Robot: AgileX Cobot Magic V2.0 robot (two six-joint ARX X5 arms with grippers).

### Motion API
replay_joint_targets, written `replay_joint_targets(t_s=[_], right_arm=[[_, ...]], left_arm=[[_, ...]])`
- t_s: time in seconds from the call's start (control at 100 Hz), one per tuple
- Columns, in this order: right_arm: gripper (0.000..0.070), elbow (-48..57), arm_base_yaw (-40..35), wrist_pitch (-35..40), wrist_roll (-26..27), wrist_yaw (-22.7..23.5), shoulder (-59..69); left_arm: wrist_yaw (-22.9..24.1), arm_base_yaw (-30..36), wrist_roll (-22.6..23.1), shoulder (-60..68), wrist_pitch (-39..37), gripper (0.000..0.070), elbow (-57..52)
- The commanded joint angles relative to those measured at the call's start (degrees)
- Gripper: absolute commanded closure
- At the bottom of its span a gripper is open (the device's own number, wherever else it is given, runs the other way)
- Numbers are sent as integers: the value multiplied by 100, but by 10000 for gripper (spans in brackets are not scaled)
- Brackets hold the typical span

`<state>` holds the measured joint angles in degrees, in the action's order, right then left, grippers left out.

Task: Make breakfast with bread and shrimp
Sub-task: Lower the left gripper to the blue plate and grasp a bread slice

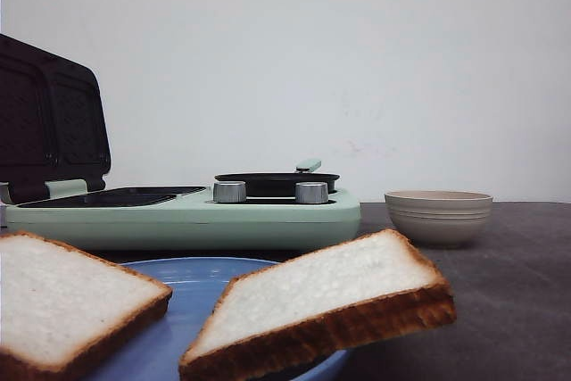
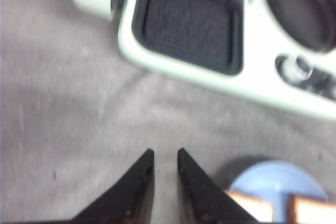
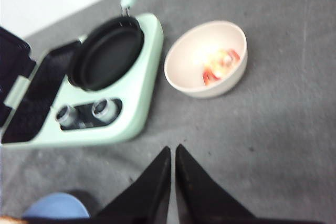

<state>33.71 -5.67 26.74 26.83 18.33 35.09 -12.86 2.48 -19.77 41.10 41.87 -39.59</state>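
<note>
Both slices of bread (image 1: 317, 296) lie on the blue plate (image 2: 273, 179), just beside the left gripper (image 2: 165, 160), whose jaws stand slightly parted and empty. The right gripper (image 3: 172, 156) is clenched on nothing; the shrimp (image 3: 220, 65) sits ahead of it in the beige bowl (image 3: 181, 69). The left gripper should probably widen its jaws, then pinch a crust edge gently, so as not to crush the slice.

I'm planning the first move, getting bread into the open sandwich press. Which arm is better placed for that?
Probably the left. The left gripper hangs over the table with the press tray ahead and the bread on the blue plate beside it. The right gripper is nearer the bowl holding the shrimp.
</note>
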Motion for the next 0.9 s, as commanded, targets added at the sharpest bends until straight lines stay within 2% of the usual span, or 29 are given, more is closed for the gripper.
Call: replay_joint_targets(t_s=[0.0,0.17,0.23,0.31,0.35,0.45,0.51,0.61,0.82,0.89], right_arm=[[694,92,-17,105,-280,109,52],[694,92,-17,219,-595,638,92],[693,92,-17,214,-638,769,92],[685,92,-17,212,-686,874,92],[655,92,-17,212,-695,883,92],[533,92,-17,212,-695,890,92],[498,92,-17,212,-695,890,92],[494,92,-17,212,-697,887,92],[495,92,-17,210,-691,887,92],[495,92,-17,210,-691,887,92]], left_arm=[[-149,0,190,83,114,659,-103],[-483,2,518,315,542,646,-103],[-568,2,553,420,669,549,-103],[-684,2,588,597,850,347,-103],[-778,11,603,669,940,295,-103],[-1250,17,693,846,1202,295,-103],[-1497,17,743,940,1353,295,-103],[-1755,22,898,1104,1604,295,-103],[-1786,118,1067,1364,2002,295,-103],[-1926,258,1126,1458,2035,295,-103]])
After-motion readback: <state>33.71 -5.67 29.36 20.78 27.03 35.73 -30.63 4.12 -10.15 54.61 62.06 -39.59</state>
